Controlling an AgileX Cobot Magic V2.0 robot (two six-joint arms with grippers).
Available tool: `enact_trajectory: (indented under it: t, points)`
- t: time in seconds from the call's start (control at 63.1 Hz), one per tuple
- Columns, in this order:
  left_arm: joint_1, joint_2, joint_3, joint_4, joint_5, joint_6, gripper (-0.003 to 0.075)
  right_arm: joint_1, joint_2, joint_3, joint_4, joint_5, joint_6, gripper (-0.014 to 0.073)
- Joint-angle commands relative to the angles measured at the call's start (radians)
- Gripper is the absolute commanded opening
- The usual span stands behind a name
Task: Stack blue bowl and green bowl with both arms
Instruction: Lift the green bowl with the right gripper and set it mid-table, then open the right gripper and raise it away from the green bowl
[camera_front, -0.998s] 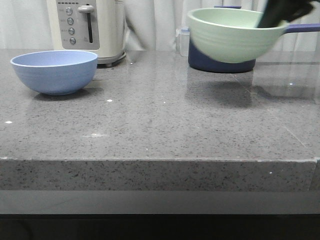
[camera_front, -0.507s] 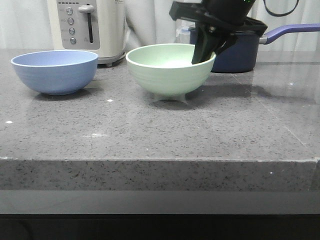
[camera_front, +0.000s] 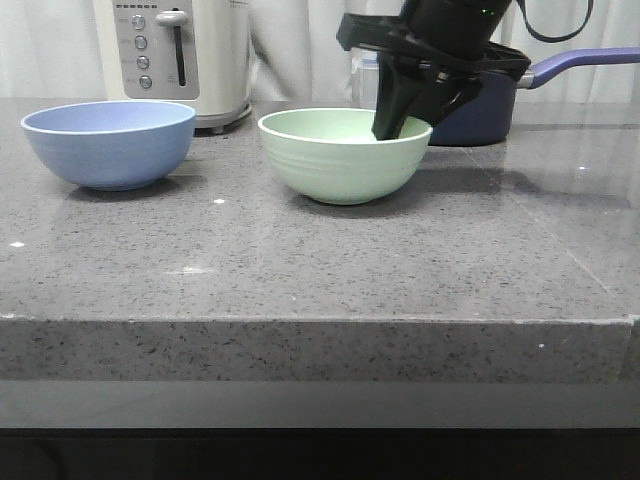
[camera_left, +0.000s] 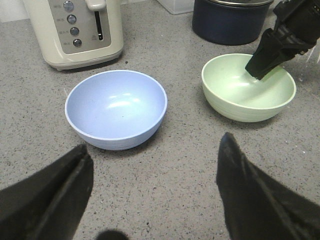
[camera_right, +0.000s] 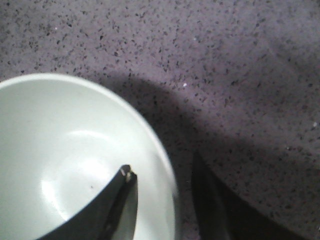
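The green bowl (camera_front: 340, 160) sits on the grey counter at the middle, also in the left wrist view (camera_left: 247, 90) and the right wrist view (camera_right: 60, 150). My right gripper (camera_front: 400, 120) straddles its right rim, one finger inside and one outside (camera_right: 162, 172), with a gap on both sides of the rim, so it is open. The blue bowl (camera_front: 108, 145) sits at the left, upright and empty (camera_left: 116, 107). My left gripper (camera_left: 155, 150) is wide open and empty, above the counter a little short of the blue bowl; it is not in the front view.
A cream toaster (camera_front: 180, 55) stands behind the blue bowl. A dark navy saucepan (camera_front: 490, 110) with a long handle (camera_front: 585, 62) stands behind the green bowl and my right arm. The counter's front edge (camera_front: 320, 320) runs across the front view.
My right gripper carried the green bowl from in front of the saucepan leftward and down. The bowl now rests flat on the counter and the jaws have loosened from the rim.
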Motion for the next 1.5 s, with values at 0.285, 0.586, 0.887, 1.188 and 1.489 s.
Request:
enact_trajectory:
  t: [0.285, 0.586, 0.887, 1.188, 1.489]
  points:
    - [-0.009, 0.001, -0.033, -0.009, -0.075, 0.000, 0.0512, -0.010, -0.268, 0.001, -0.014, -0.050, -0.011, 0.0346]
    - [-0.009, 0.001, -0.033, -0.009, -0.075, 0.000, 0.0512, -0.123, -0.521, 0.290, -0.016, -0.156, -0.022, 0.0346]
    - [-0.009, 0.001, -0.033, -0.011, -0.075, 0.000, 0.0512, -0.149, -0.570, 0.533, 0.092, -0.224, -0.219, 0.0189]
    - [-0.009, 0.001, -0.033, -0.015, -0.075, 0.000, 0.0512, -0.081, -0.525, 0.575, 0.285, -0.293, -0.421, -0.0064]
    - [-0.009, 0.001, -0.033, -0.015, -0.075, 0.000, 0.0512, -0.050, -0.427, 0.575, 0.307, -0.379, -0.422, -0.0064]
